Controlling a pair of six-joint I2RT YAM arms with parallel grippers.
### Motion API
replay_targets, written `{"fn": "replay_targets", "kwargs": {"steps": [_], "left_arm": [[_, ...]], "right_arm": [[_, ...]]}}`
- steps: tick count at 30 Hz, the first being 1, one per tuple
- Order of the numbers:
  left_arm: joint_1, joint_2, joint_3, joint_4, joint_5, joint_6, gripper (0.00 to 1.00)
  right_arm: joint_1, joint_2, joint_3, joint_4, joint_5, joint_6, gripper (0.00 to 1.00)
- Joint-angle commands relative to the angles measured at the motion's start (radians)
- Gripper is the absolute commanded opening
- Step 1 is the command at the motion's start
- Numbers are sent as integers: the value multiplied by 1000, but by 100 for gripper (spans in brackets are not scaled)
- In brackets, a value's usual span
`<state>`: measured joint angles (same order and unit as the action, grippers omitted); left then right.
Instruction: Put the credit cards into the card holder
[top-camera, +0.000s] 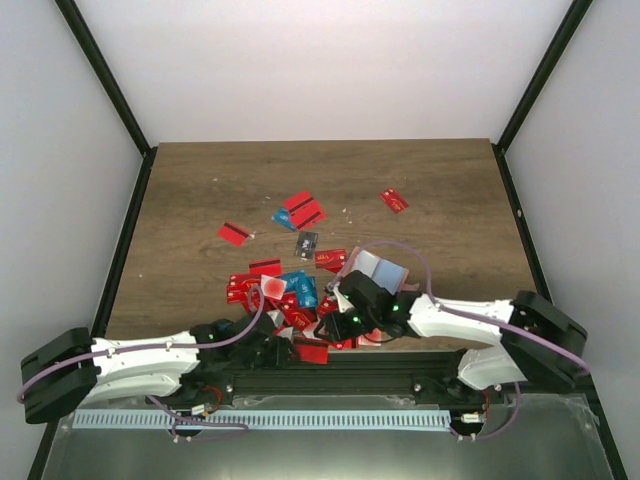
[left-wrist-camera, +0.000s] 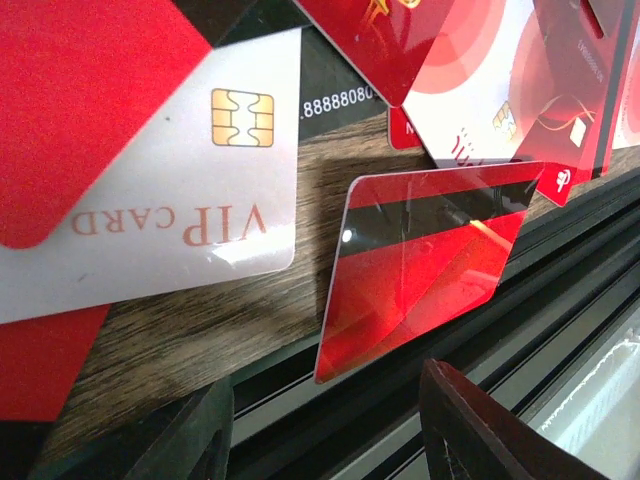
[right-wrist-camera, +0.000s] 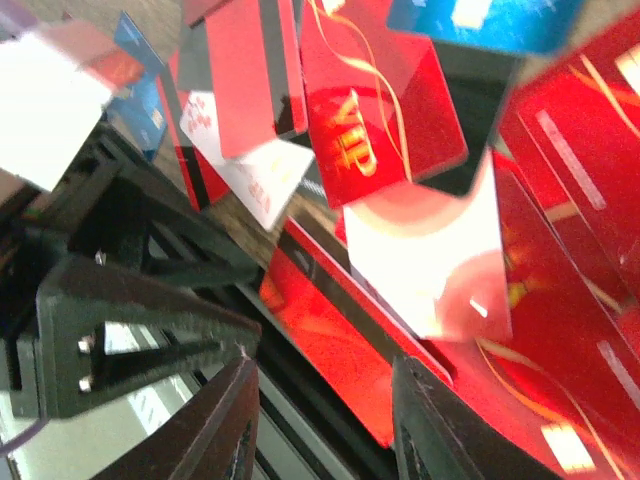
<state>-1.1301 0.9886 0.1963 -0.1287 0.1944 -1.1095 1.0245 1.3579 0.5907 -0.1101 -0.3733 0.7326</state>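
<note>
Left gripper (left-wrist-camera: 330, 440) gapes by the red striped card (left-wrist-camera: 430, 260) (light, stiff, slick): pinch its overhanging edge. Right gripper (right-wrist-camera: 320, 430) apart too, seemingly empty.

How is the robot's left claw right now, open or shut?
Open. The left gripper shows both fingers apart in its wrist view, nothing between them.

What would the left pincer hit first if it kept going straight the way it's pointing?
Most likely the red card with the black stripe, lying straight ahead of the left pincer at the table's near edge. Depth is unclear, so it might pass just over it.
</note>
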Motion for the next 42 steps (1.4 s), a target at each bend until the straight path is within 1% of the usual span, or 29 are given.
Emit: {"fn": "replay_targets", "kwargs": {"steps": [1,3,6,12,15,18,21,22,24,25,29,33,34,35,38,42], "left_arm": [[-8,25,-38,-13,-58,11,54],[-10,22,-53,41,-51,14,54],[-10,27,-87,128,-35,8,54],[-10,81,-99,230,-18,24,54],[-11,134,-110,294,-5,25,51],[-11,187,-113,356,0,27,42],[-14,212,-113,384,-10,23,26],[-17,213,-113,386,-19,21,18],[-20,196,-115,381,-34,16,7],[-21,182,-115,377,-40,15,4],[-22,96,-105,335,-67,21,4],[-20,-12,-37,210,-85,71,4],[-20,-37,-7,161,-91,95,4],[-17,-54,25,109,-94,122,4],[-5,-73,145,-46,-89,230,4],[27,-24,324,-218,-20,369,4]], "right_arm": [[9,-105,-83,-35,-19,89,39],[8,-146,-127,-11,-57,114,44],[9,-174,-174,27,-88,133,47],[9,-152,-195,88,-99,145,47],[9,-149,-189,89,-92,143,47],[9,-147,-190,89,-87,143,47],[8,-155,-196,87,-83,147,47],[9,-160,-199,86,-80,147,47],[9,-175,-203,79,-72,146,47],[9,-184,-203,77,-67,141,47],[6,-219,-197,58,-45,117,47],[-20,-275,-166,15,-23,52,47],[-37,-301,-154,-6,-15,28,49],[-49,-321,-142,-23,-8,4,54],[-75,-371,-97,-66,29,-75,73],[-84,-427,-57,-81,80,-155,98]]}}
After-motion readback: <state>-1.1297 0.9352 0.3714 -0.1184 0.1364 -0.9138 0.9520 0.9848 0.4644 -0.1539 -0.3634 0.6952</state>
